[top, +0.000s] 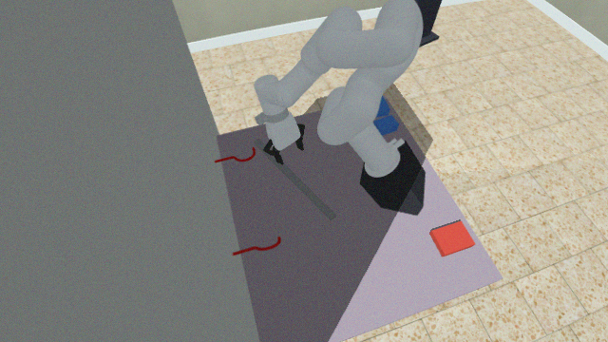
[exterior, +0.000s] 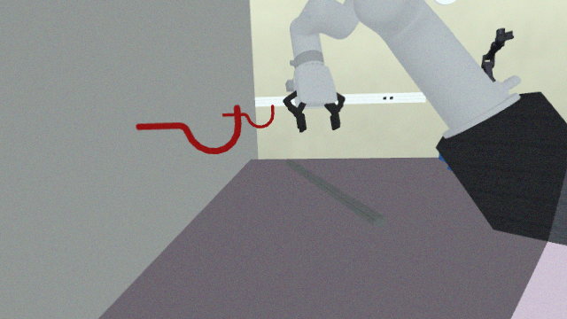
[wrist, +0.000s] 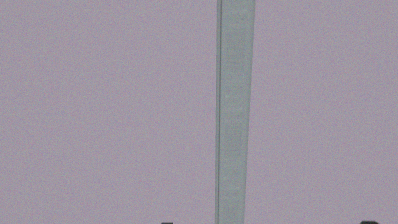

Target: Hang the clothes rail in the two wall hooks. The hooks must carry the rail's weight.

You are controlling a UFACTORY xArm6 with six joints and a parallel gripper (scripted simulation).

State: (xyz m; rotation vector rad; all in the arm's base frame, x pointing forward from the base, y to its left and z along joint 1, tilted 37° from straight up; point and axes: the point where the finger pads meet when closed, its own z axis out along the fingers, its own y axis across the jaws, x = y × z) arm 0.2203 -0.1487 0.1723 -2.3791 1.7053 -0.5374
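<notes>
The grey clothes rail (top: 296,181) lies flat on the mat, running diagonally; it also shows in the exterior view (exterior: 335,193) and as a long vertical bar in the wrist view (wrist: 234,115). Two red wall hooks stick out of the grey wall: the far hook (top: 237,157) (exterior: 261,118) and the near hook (top: 257,247) (exterior: 199,135). My gripper (exterior: 315,117) (top: 285,147) is open and empty. It hangs well above the rail's far end, beside the far hook. Only its fingertips show at the bottom edge of the wrist view.
The grey wall (top: 104,171) fills the left side. The arm's black base (top: 394,185) stands on the mat to the right of the rail. A red block (top: 451,237) lies at the mat's right edge. A blue object (top: 386,121) sits behind the base.
</notes>
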